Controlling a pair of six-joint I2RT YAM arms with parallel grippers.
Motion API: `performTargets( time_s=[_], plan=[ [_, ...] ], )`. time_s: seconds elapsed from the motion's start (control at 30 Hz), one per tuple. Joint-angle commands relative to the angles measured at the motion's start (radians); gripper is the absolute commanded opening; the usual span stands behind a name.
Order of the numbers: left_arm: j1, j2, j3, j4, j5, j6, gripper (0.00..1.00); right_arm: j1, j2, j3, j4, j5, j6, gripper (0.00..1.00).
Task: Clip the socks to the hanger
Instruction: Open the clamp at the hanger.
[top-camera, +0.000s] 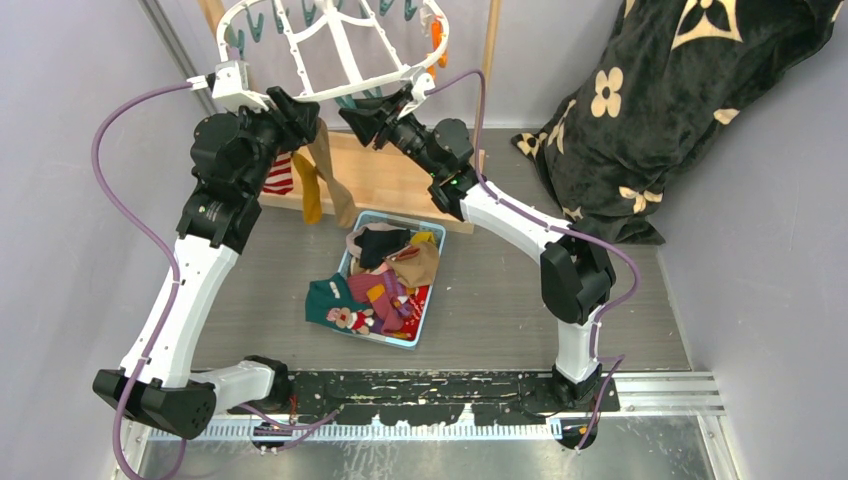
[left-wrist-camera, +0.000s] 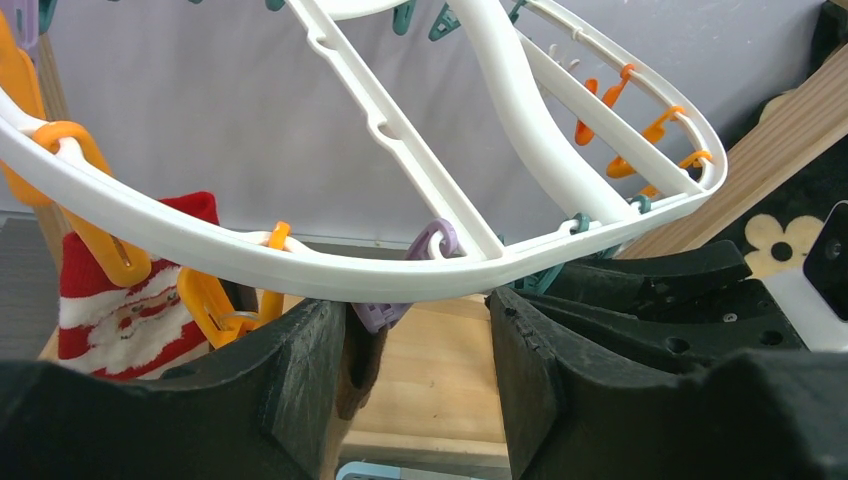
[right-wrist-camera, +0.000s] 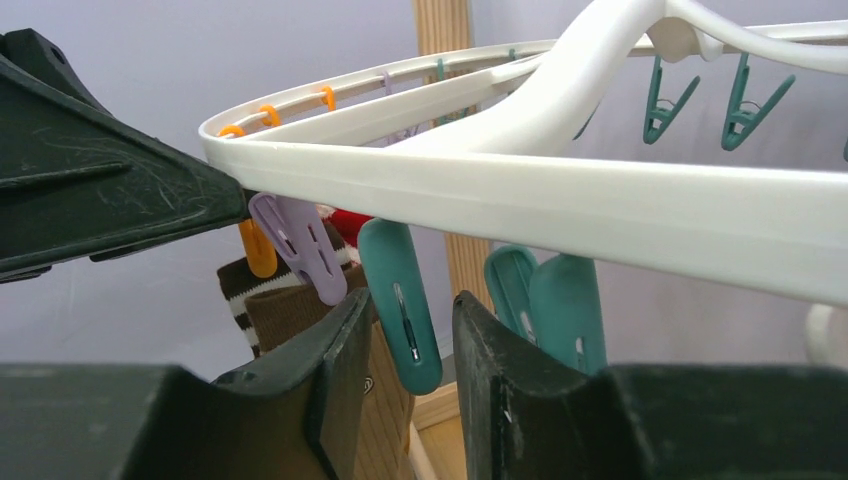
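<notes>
My left hand (left-wrist-camera: 415, 330) was open under the hanger (left-wrist-camera: 300, 270) at the bench's (top-camera: 500, 300) far edge. My right hand (right-wrist-camera: 410, 310) had a green clip (right-wrist-camera: 395, 265) between its fingers (right-wrist-camera: 300, 400); squeezing or not, I couldn't tell.

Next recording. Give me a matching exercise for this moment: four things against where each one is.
Things:
1 striped sock
2 teal clip
3 basket
4 blanket

Places:
A down on the grey table
B between the right gripper's fingers
C piled in the far right corner
D hanging under the hanger's rim

Pairs: 1-D, 2-B, 3-A, 4-C
</notes>
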Motion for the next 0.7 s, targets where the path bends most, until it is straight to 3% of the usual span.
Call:
performTargets(
  time_s=[0.0,0.3,0.53,0.6,0.67],
  plan=[
    [-0.001,-0.025,0.044,0.066,-0.018,0.021,0.56,0.011,-0.023,0.056,0.039,-0.03,-0.008,0.39],
    [-0.001,-0.027,0.066,0.038,-0.003,0.012,0.58,0.029,-0.045,0.053,0.01,-0.028,-0.036,0.1],
    [-0.004,-0.072,0.09,-0.057,0.244,-0.103,0.74,0.073,-0.075,0.04,-0.002,-0.007,-0.094,0.09],
    [-0.016,-0.068,0.104,-0.091,0.272,-0.136,0.83,0.086,-0.078,0.048,-0.007,0.003,-0.102,0.09],
    [-0.027,-0.06,0.109,-0.096,0.265,-0.155,0.85,0.103,-0.079,0.055,-0.011,0.016,-0.115,0.09]
  ],
)
